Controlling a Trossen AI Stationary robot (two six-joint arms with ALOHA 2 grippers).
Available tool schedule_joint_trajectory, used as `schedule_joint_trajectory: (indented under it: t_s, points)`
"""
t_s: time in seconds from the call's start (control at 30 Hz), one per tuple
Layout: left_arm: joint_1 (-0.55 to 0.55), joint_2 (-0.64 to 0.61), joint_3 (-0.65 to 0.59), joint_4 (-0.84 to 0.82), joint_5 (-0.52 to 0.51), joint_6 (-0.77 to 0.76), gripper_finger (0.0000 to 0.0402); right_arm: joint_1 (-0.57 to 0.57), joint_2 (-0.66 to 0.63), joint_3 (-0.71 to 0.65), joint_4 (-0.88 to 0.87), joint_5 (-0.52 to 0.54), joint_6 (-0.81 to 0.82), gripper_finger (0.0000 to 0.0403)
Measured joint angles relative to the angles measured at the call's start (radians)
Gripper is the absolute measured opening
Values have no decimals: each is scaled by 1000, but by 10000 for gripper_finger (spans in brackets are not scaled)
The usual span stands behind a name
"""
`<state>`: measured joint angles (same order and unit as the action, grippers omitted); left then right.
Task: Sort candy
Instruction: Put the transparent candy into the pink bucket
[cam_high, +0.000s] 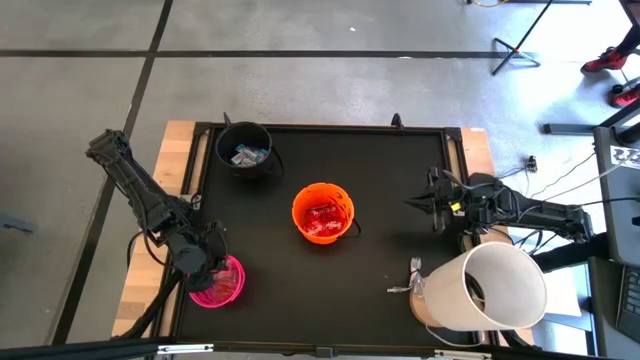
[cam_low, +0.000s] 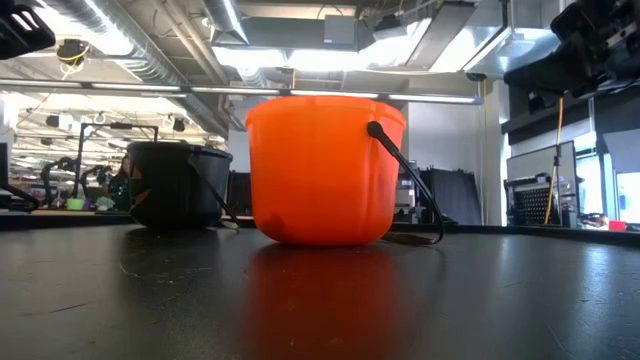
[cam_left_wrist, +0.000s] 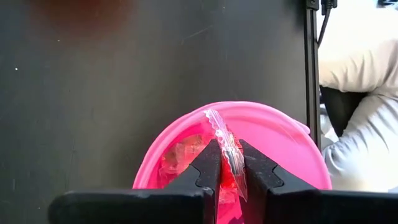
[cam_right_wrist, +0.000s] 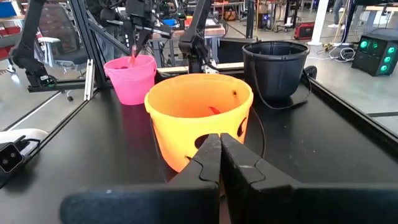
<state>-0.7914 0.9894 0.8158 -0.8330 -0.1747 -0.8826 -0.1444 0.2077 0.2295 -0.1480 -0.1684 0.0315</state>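
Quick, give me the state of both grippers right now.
Left gripper: closed on a candy wrapper, over the pink bucket.
Right gripper: shut, holding nothing, facing the orange bucket.

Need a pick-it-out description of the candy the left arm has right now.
Start at the black table; at its front-left corner stands the pink bucket. Over it the left gripper pinches one candy between its fingers. It is the only piece above a bucket, in a clear crinkled wrapper.
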Motion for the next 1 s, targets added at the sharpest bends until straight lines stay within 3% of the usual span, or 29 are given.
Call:
schedule_joint_trajectory:
  t_s: [0.53, 0.63, 0.77, 1.0]
  points:
    - [0, 0, 0, -5, 16, -2, 28, 0, 0, 0, -43, 0, 0, 5]
    - [0, 0, 0, 3, 16, -64, 35, 0, 0, 0, -43, 0, 0, 5]
    - [0, -4, 0, 21, 24, -110, 73, 0, 0, 0, -43, 0, 0, 5]
    - [0, -4, 0, 37, 87, -110, 198, 0, 0, 0, -42, 0, 0, 5]
